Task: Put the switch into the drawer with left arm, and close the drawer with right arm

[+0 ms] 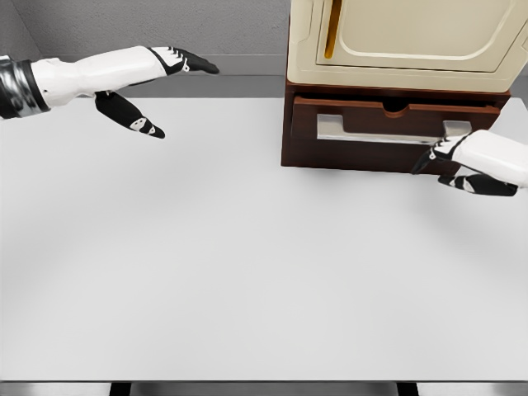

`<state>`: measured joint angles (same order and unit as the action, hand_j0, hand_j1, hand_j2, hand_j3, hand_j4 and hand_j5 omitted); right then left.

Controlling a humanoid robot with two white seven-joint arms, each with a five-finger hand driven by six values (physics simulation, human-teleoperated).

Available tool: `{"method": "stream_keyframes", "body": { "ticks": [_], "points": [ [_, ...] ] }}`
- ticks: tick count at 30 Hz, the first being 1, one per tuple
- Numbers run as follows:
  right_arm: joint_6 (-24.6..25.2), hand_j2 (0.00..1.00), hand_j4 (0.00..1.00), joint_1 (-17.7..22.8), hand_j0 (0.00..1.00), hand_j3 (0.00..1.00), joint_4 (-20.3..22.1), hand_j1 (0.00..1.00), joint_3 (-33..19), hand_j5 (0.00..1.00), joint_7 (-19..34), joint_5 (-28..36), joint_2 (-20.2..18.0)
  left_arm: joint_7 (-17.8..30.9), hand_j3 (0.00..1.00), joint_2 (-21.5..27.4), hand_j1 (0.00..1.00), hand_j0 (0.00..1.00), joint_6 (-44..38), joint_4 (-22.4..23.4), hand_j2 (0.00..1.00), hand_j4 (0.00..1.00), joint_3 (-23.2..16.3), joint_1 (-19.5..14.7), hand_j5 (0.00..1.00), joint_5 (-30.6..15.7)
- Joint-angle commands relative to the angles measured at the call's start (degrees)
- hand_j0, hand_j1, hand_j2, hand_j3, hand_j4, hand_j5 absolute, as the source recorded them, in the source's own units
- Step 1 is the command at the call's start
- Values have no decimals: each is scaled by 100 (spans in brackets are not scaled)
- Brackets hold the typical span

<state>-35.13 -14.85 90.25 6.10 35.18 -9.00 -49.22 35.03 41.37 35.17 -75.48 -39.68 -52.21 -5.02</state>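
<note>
brown wooden drawer [396, 124] looks nearly shut; no switch is visible, perhaps inside. right robot hand [462, 165], loosely curled and empty, sits by the drawer's front right corner. left robot hand [153, 91], released, hangs far left. closing push seems next.

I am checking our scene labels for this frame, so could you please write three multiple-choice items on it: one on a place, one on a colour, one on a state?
1. Where does the drawer sit on the table?
A. near left
B. far right
C. centre front

2. What colour is the drawer's casing?
A. dark brown
B. blue
C. green

3. How is the left robot hand?
A. clamped on a cup
B. out of view
C. open, holding nothing

Key: 1 B, it stands at the far right under the cream cabinet. 2 A, its front and sides are dark brown. 3 C, its fingers are spread above the far left of the table.
</note>
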Motion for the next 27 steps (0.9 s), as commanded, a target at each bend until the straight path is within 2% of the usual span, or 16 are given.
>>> {"method": "stream_keyframes", "body": {
  "ticks": [1, 4, 11, 17, 19, 21, 23, 27],
  "points": [
    [13, 60, 60, -9, 60, 60, -34, 60, 76, 60, -18, -5, 0, -3, 100, 11, 100, 100, -17, -1, 100, 100, 4, 0, 100, -43],
    [13, 60, 60, -176, 60, 60, -174, 60, 296, 60, -18, -93, 17, -3, 100, 11, 100, 100, -17, 7, 100, 100, 13, 0, 100, -43],
    [13, 60, 60, -255, 60, 60, -245, 60, 304, 60, -18, -119, 61, -3, 100, 11, 100, 100, -17, 7, 100, 100, 13, 0, 100, -43],
    [13, 61, 61, -185, 61, 61, -122, 61, 260, 61, -18, -102, 9, -3, 100, 11, 100, 100, -17, 7, 100, 100, 13, 9, 100, -43],
    [13, 71, 71, -141, 71, 71, -34, 71, 252, 71, -18, -93, -9, -3, 100, 11, 100, 100, -17, 7, 100, 100, 13, 9, 100, -43],
    [13, 100, 100, 78, 100, 100, 282, 100, 199, 100, -18, -93, -53, -3, 100, 20, 100, 100, -17, -10, 100, 100, 4, 17, 100, -52],
    [13, 100, 100, 395, 100, 100, 669, 100, 181, 100, -18, -102, -308, -3, 100, 213, 100, 100, -17, -28, 100, 100, -22, 132, 100, -78],
    [13, 100, 100, 510, 100, 100, 792, 100, 190, 100, -18, -102, -343, -3, 100, 213, 100, 100, -17, -177, 100, 100, -31, 290, 100, -87]
  ]
}}
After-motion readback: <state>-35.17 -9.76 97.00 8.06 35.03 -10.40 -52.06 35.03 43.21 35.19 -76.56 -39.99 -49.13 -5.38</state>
